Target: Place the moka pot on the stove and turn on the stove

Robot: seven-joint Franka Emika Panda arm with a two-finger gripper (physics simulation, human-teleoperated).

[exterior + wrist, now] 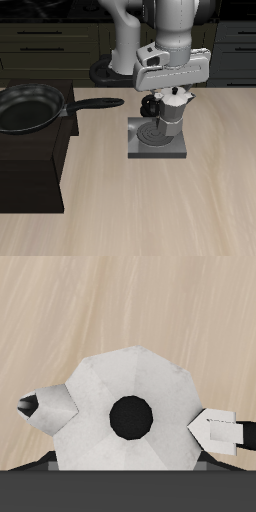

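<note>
The silver moka pot [172, 112] is upright over the back part of the grey stove [150, 148], partly covering the coil burner [148, 130]. I cannot tell whether its base touches the plate. My gripper [173, 92] comes straight down onto the pot's top and appears shut on it; the fingertips are hidden. The wrist view looks down on the moka pot [125, 406] from close up, with its black lid knob [131, 416], spout [45, 406] and black handle [222, 429]. The stove's knob is partly visible.
A black frying pan [30, 108] rests on the large black cabinet [30, 170] at the table's side, with its handle [95, 104] pointing toward the stove. Bare wooden table [180, 210] lies in front of the stove.
</note>
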